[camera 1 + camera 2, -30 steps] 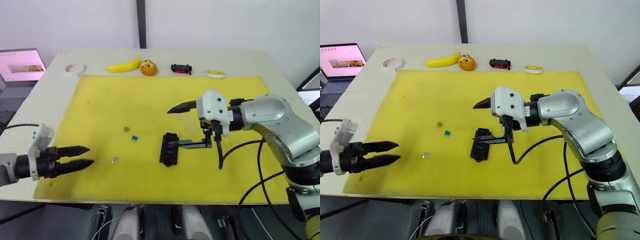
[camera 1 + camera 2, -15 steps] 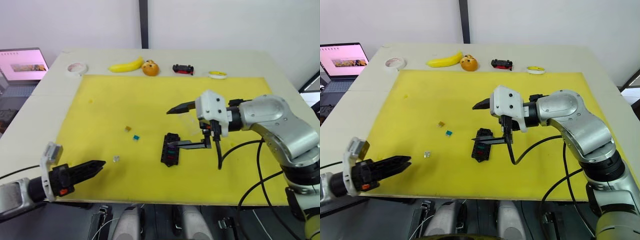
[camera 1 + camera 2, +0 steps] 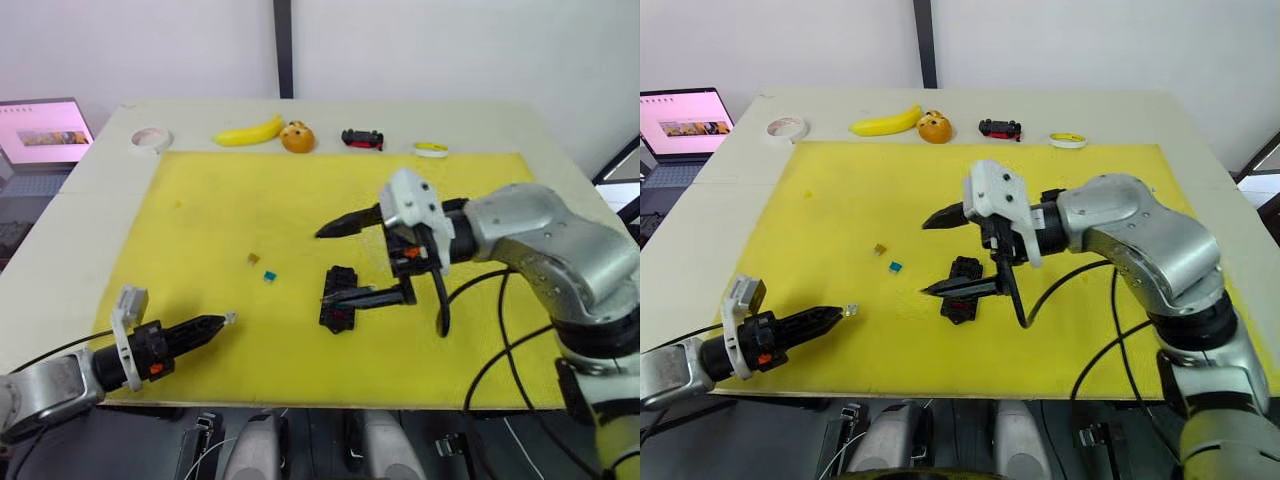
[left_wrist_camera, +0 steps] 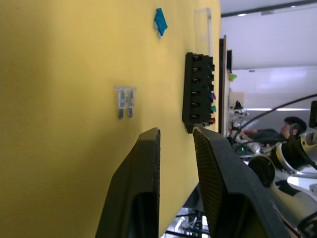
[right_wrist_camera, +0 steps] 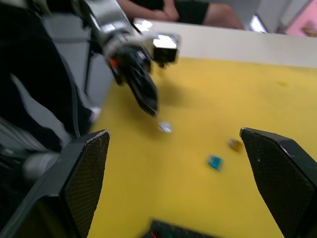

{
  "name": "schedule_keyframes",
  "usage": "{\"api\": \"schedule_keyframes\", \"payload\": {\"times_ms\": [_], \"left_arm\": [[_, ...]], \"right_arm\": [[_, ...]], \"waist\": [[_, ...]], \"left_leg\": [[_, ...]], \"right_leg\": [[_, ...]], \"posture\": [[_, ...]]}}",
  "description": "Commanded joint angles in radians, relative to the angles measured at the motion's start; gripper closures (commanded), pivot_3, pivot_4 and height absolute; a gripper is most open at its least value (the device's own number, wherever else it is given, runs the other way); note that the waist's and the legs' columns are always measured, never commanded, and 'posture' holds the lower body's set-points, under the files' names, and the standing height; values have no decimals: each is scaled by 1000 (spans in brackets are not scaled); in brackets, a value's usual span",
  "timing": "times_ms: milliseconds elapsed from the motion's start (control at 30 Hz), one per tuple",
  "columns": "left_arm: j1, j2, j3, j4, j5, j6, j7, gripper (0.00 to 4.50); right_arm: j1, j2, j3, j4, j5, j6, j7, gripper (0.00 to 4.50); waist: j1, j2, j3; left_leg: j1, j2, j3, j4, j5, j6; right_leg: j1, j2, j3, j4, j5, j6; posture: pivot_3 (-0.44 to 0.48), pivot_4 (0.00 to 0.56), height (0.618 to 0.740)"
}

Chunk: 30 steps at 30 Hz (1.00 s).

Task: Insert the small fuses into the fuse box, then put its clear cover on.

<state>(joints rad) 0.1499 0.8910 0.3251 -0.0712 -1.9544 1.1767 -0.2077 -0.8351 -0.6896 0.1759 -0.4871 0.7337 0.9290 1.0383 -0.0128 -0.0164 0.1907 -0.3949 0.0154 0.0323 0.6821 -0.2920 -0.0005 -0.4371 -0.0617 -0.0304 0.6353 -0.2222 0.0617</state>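
Two black fingers of our left gripper [image 4: 176, 144] stand slightly parted, holding nothing, tips just short of the grey-white translucent blade fuse [image 4: 125, 99] near the yellow mat's [image 3: 220, 200] near-left edge. Our right gripper [image 3: 335, 262] is spread wide above the small black rectangular fuse box [image 3: 340, 298] at mid-mat. A teal fuse [image 3: 270, 276] and brown fuse [image 3: 253, 259] lie left of the box, bare mat around them. The beige table [image 3: 90, 190] borders the mat; beyond, a laptop [image 3: 40, 130].

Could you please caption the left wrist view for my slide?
Left gripper, fingers slightly parted, nears the grey-white fuse beside the fuse box.
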Motion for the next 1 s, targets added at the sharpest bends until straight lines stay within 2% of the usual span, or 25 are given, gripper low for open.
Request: {"api": "schedule_keyframes", "payload": {"times_ms": [33, 167, 267, 333, 667, 900, 1000], "left_arm": [[-40, 15, -2, 44, -18, 48, 0, 3437], [-99, 13, -1, 117, -18, 91, 4, 3437], [-119, 25, -11, 138, -18, 124, -2, 2607], [-129, 29, -22, 145, -18, 126, 16, 1659], [-157, 49, -86, 169, -17, 130, 47, 1659], [-178, 29, -112, 163, 5, 110, 55, 1659], [-199, 10, -118, 157, 55, 97, 50, 1659]], "right_arm": [[-44, 14, -9, -5, 17, 20, -20, 0], [-50, 30, 15, 9, -13, -17, -19, 0], [-43, 29, 17, 3, -19, -27, -16, 0], [-38, 24, 21, 3, -28, -36, -14, 0], [-22, 12, 33, -4, -65, -70, -10, 0], [-19, 17, 33, -13, -71, -70, -21, 0], [-17, 19, 31, -15, -74, -72, -30, 0]], "waist": [[2, 0, 0], [3, -1, 0], [1, -1, 0], [1, -1, 0], [1, -1, 0], [3, -1, 0], [5, -1, 0]], "left_leg": [[0, 0, 0, 0, 0, 0], [0, -2, 0, 0, 0, 0], [0, -2, 0, 0, 0, 0], [0, -1, 0, 0, 0, 0], [0, -1, 0, 0, 0, 0], [0, -1, 0, 0, 0, 0], [0, -1, 0, 0, 0, 0]], "right_leg": [[0, 0, 0, 0, 0, 0], [1, -1, 0, -1, 0, 0], [1, -1, 0, -1, 0, 0], [1, -1, 0, -1, 0, 0], [1, -3, 1, -1, 0, 0], [1, -4, 1, -1, -2, -3], [1, -4, 1, -1, -2, -3]], "posture": [[0, 150, 737], [0, 150, 737], [0, 150, 737], [0, 150, 737], [0, 150, 737], [0, 150, 737], [0, 150, 737]]}}
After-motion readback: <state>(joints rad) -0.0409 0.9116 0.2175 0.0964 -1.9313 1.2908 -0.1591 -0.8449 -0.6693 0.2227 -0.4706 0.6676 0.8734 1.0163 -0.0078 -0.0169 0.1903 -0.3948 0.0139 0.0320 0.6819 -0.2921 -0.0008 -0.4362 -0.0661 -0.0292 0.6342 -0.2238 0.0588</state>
